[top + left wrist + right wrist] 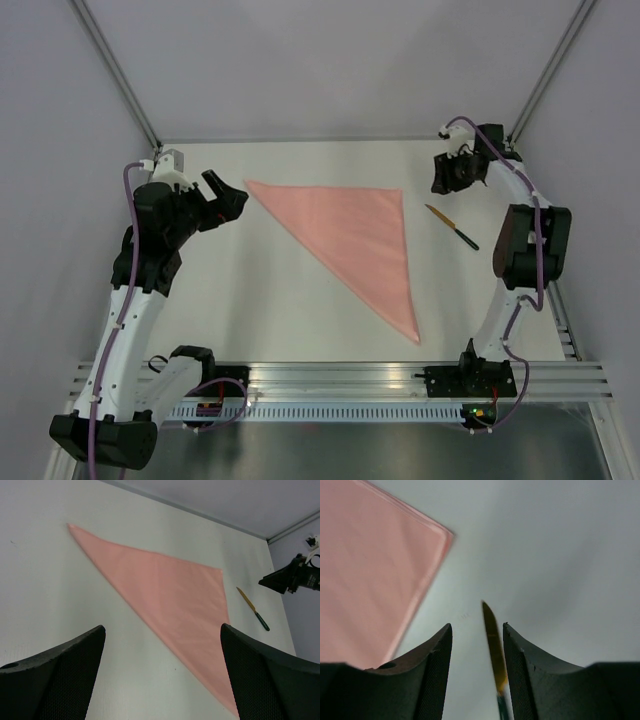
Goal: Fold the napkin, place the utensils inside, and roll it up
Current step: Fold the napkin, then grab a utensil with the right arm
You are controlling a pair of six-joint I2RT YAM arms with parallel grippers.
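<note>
The left claw is held off the left corner of the napkin, its jaws spread wide and nothing gripped between them. The napkin is laid flat on the counter as a pink triangle with one long slanted edge, so the fold is judged done. No utensil is seen on the cloth. Just to the right of the napkin, apart from it on bare counter, a slim knife with a yellowish blade and dark handle is found. Beyond its blade tip the right claw is poised, jaws parted and empty; in the wrist view the blade is framed in the gap between them, ungripped. Placing the knife inside the napkin and rolling the cloth up are both left to be done.
</note>
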